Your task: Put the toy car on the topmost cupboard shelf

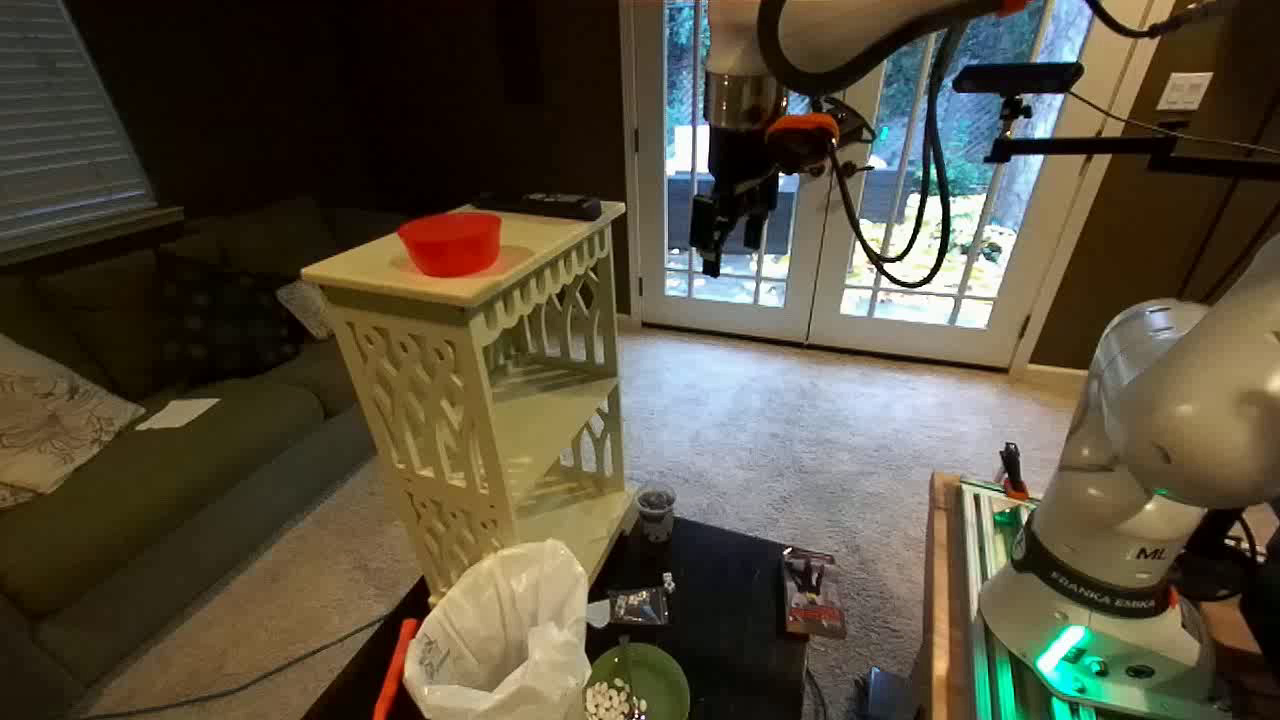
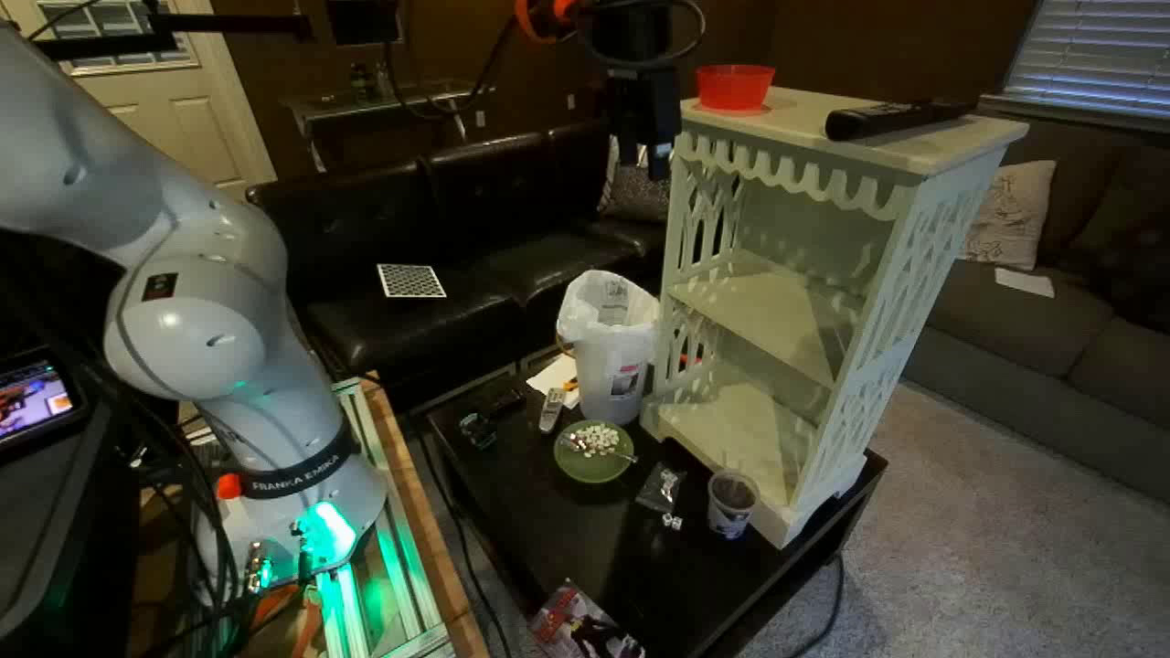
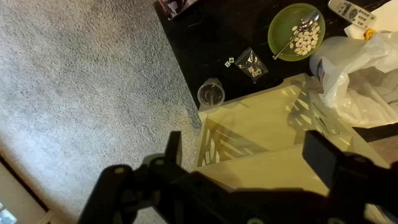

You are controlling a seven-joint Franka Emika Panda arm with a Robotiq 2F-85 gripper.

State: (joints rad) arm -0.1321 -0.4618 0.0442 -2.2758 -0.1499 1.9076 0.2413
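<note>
The cream cabinet (image 1: pixel 400 400) stands on the black table, its open side facing my arm. Its topmost inner shelf (image 2: pixel 768 302) is bare where it shows in both exterior views, and it also shows in the wrist view (image 3: pixel 270 169). My gripper (image 1: pixel 730 235) is open and empty, in the air in front of the open side, near cabinet-top height. Its spread fingers frame the shelf in the wrist view (image 3: pixel 242 143). A small dark object (image 2: pixel 477 429) on the black table, near a light remote, may be the toy car; I cannot tell surely.
A red bowl (image 1: pixel 450 245) and a black remote (image 2: pixel 877 119) lie on the cabinet top. On the black table (image 2: pixel 585 548) are a clear cup (image 2: pixel 731 503), a small plastic bag (image 3: pixel 252 65), a green plate (image 2: pixel 590 466) with white pieces and a spoon, and a lined white bucket (image 2: pixel 608 366).
</note>
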